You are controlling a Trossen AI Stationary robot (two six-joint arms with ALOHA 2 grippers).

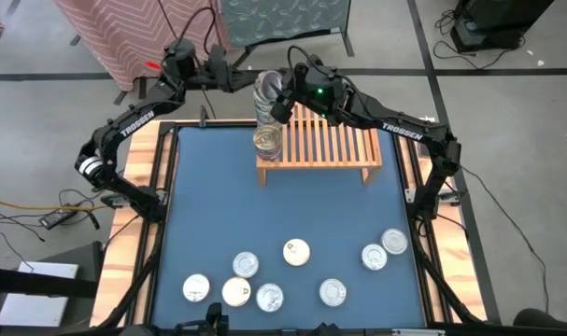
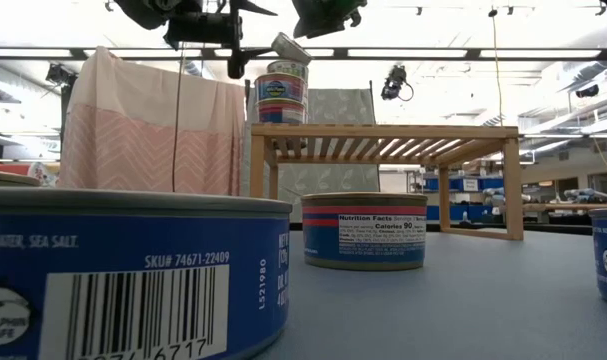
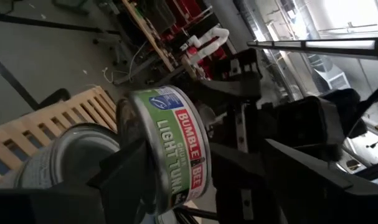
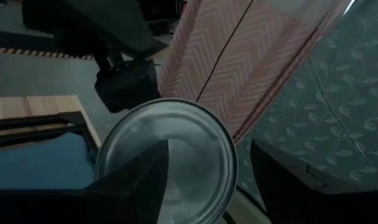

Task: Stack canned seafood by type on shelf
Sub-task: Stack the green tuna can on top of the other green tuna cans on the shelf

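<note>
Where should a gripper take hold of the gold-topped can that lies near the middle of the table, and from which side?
Grip the gold-topped can by its round side wall, coming straight down from above. It lies flat, lid up, with free space all around, so fingers should fit on opposite sides.

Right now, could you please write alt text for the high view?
Both arms meet over a stack of cans at the left end of a wooden shelf, with a tilted can on top of the stack. Eight cans lie on the blue table.

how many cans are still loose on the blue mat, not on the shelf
8 loose cans: four clustered on the left arm's side, a cream-topped can, one more, and two on the right arm's side. The stack on the shelf isn't counted.
</note>
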